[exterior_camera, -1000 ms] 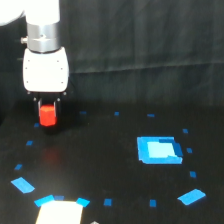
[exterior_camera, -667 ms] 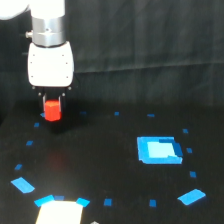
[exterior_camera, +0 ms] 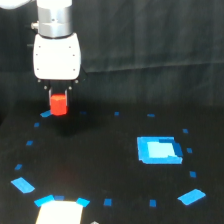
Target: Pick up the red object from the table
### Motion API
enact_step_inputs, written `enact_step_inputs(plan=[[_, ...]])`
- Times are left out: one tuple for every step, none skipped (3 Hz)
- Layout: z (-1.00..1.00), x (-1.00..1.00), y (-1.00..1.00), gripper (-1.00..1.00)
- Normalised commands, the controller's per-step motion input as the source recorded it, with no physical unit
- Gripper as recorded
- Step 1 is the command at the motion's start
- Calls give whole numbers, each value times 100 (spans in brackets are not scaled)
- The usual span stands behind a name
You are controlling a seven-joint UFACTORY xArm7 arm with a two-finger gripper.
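The red object (exterior_camera: 58, 104) is a small red-orange stubby block hanging under the white gripper head at the exterior view's left. My gripper (exterior_camera: 58, 98) is shut on its top, and the upper part shows between the dark fingers. The block hangs clear above the black table (exterior_camera: 100, 165), with a faint shadow on the surface below it.
A bright blue rectangle (exterior_camera: 158, 149) lies on the table at the exterior view's right. Small blue tape marks are scattered around, with larger patches at the lower left (exterior_camera: 22, 184) and lower right (exterior_camera: 191, 196). A white piece (exterior_camera: 59, 212) sits at the bottom edge. Black wrinkled cloth hangs behind.
The arm has risen and shifted slightly to the exterior view's right, carrying the red object higher off the table.
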Motion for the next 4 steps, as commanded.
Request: enact_step_inputs(plan=[[97,0,-100,-100],[92,-24,-39,-100],[100,-24,48,-100],[100,-13,32,-100]])
